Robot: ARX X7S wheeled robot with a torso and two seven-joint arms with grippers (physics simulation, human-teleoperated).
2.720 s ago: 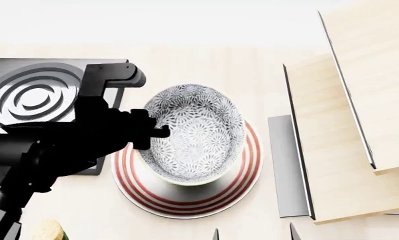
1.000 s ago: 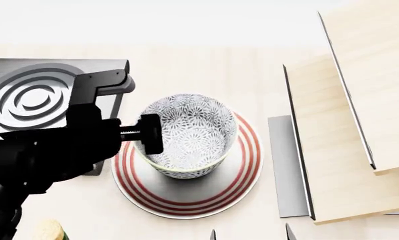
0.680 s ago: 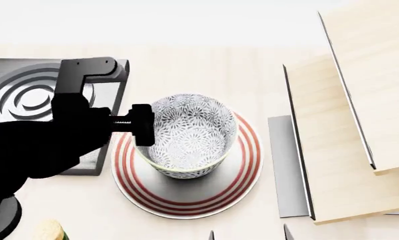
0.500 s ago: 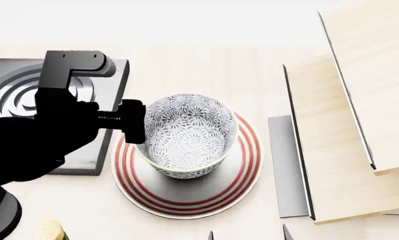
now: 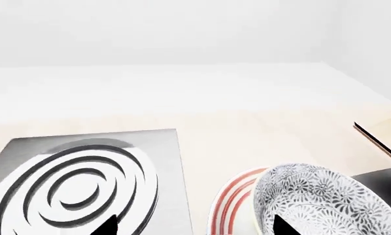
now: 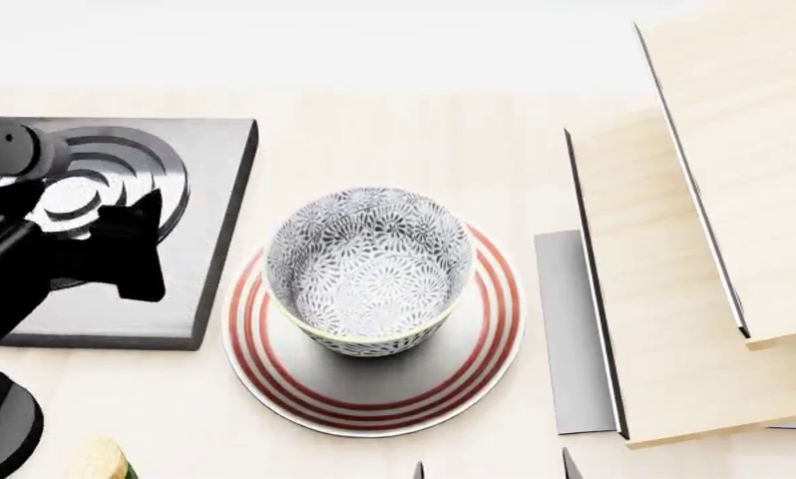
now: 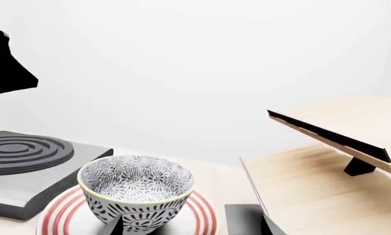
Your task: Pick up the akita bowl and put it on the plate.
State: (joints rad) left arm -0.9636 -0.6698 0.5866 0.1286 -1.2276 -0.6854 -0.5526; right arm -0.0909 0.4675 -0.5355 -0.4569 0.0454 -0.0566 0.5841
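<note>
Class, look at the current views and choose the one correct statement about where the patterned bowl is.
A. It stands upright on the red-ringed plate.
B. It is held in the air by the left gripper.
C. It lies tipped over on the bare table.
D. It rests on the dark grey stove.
A: the akita bowl stands upright on the plate, red rings showing all around it, with no gripper touching it.

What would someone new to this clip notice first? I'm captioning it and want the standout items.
The patterned grey-and-white bowl catches the eye first, upright on the red-ringed white plate at the middle of the table. To its left lies a dark grey square stove with raised rings, partly hidden by the black left arm, whose end effector hangs apart from the bowl. Pale wooden shelves stand on the right.
</note>
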